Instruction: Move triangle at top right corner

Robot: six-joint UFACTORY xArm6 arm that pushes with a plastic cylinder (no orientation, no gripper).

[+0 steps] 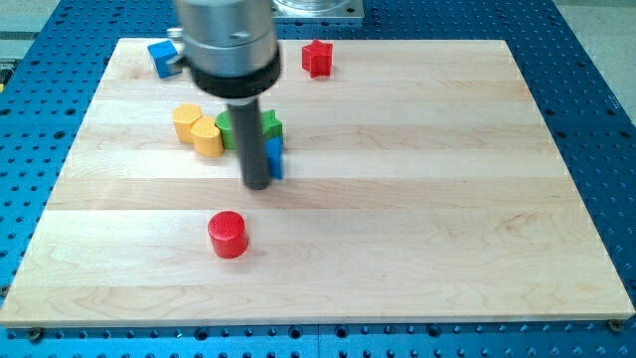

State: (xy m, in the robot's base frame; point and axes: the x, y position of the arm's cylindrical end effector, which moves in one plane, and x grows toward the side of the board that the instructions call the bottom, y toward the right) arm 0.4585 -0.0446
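The blue triangle lies near the board's middle left, mostly hidden behind my rod; only its right edge shows. My tip touches its left side, just below the green star and the green cylinder, both partly hidden by the rod. The triangle sits directly below the green star, close to it or touching.
Two yellow blocks, a hexagon and a heart, sit left of the green ones. A red cylinder stands alone below my tip. A blue cube is at the top left, a red star at the top middle. The wooden board lies on a blue perforated table.
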